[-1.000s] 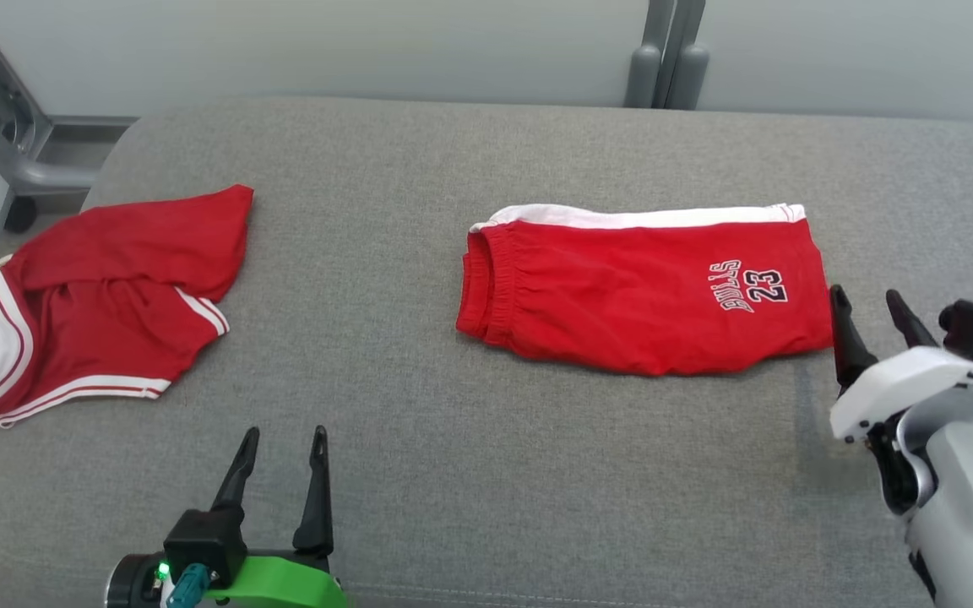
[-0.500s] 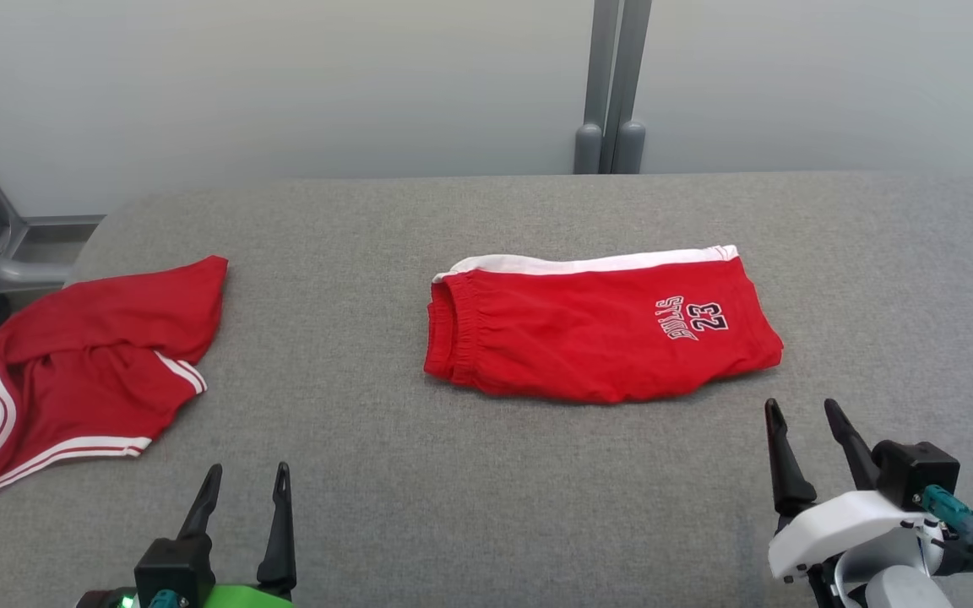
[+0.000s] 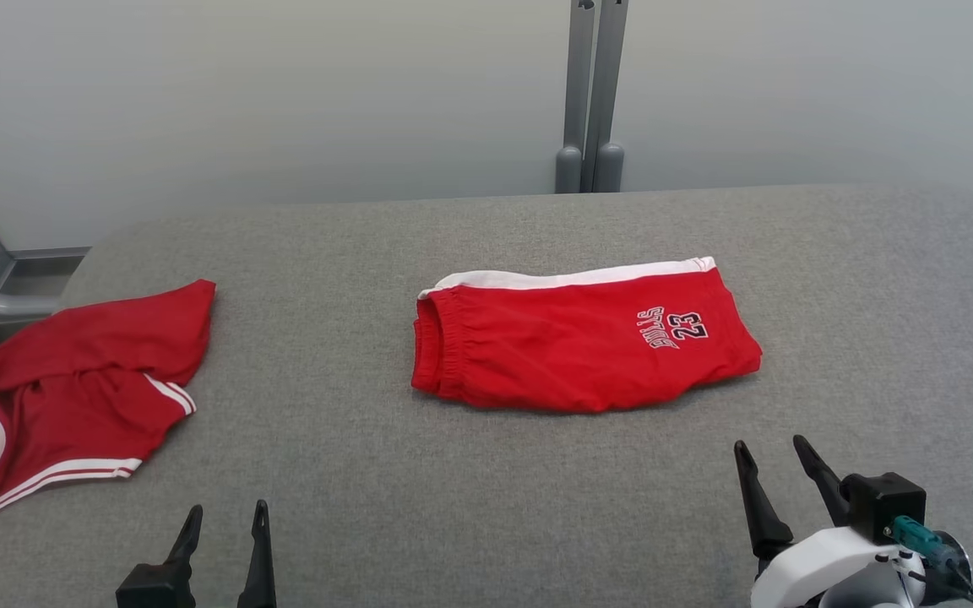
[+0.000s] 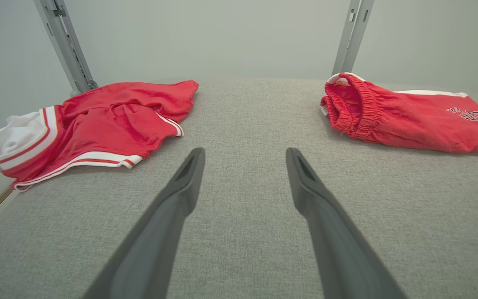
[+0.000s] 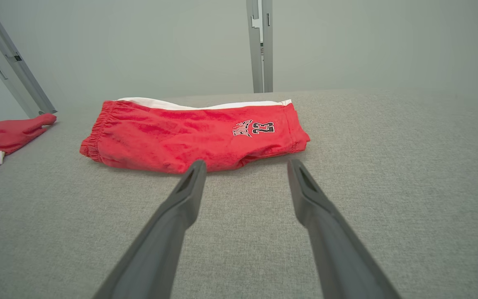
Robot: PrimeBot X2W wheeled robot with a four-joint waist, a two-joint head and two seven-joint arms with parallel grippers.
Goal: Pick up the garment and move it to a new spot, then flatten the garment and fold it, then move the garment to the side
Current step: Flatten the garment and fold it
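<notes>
Shorts [image 3: 571, 359] lay folded — soft, light, floppy; the waistband [image 3: 437, 355] seemed the surest hold. Left gripper [image 3: 227, 508] and right gripper [image 3: 769, 443] gaped, empty.

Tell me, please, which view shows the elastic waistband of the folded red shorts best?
The left wrist view: the waistband of the folded shorts faces that camera, so its gathered elastic and opening show. The head view gives it from above as the shorts' ruffled left end; the right wrist view catches it obliquely.
</notes>
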